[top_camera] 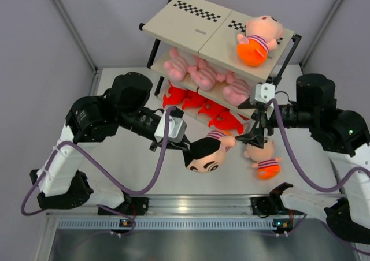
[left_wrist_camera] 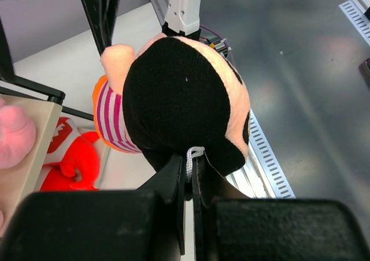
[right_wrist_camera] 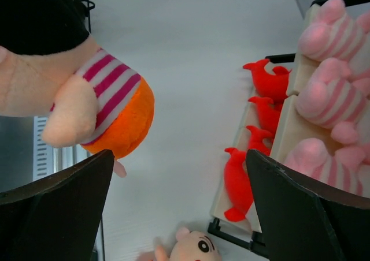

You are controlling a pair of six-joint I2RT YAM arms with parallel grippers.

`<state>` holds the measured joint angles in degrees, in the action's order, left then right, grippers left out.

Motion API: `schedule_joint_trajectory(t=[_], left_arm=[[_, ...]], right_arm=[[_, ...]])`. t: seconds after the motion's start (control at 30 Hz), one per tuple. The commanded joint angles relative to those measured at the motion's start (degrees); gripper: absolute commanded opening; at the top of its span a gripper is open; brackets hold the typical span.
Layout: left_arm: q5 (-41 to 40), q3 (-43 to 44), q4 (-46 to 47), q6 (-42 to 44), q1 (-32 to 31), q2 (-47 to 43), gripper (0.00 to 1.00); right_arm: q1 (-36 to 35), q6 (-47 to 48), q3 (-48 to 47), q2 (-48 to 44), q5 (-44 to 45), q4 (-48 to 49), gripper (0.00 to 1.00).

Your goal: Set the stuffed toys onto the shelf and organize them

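One boy doll on shelf top; second doll pinched by hair loop in left gripper, right gripper wide, empty. Next: pass held doll to right gripper.

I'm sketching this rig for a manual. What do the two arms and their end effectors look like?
Both the left arm and the right arm pair bulky matte black joint housings with smooth white links. A purple cable loops along each arm. The left end effector and the right end effector have white bodies with slim black fingers.
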<state>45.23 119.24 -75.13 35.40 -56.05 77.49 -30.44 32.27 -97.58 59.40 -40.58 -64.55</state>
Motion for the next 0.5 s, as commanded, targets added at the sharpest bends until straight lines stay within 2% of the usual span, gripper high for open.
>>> schedule_joint_trajectory(t=[0.0,0.07,0.17,0.37,0.47], left_arm=[[3.19,2.49,-0.01,-0.42,0.59,-0.24,0.0],[3.55,2.66,-0.1,-0.42,0.59,0.02,0.0],[3.46,3.01,-0.1,-0.42,0.51,0.29,0.0],[2.14,2.75,-0.1,-0.15,0.77,0.29,0.0],[1.79,2.75,-0.01,-0.07,0.77,0.46,0.0]], right_arm=[[-2.34,3.24,2.39,0.98,-1.88,-2.77,0.97],[-3.66,2.28,4.75,0.29,-0.99,-1.02,0.98],[-4.98,1.3,7.83,-1.21,-4.24,3.64,0.98],[-7.26,3.41,8.2,-0.34,-5.48,-0.56,0.98],[-8.06,0.53,9.42,-0.77,-4.69,2.67,0.99]])
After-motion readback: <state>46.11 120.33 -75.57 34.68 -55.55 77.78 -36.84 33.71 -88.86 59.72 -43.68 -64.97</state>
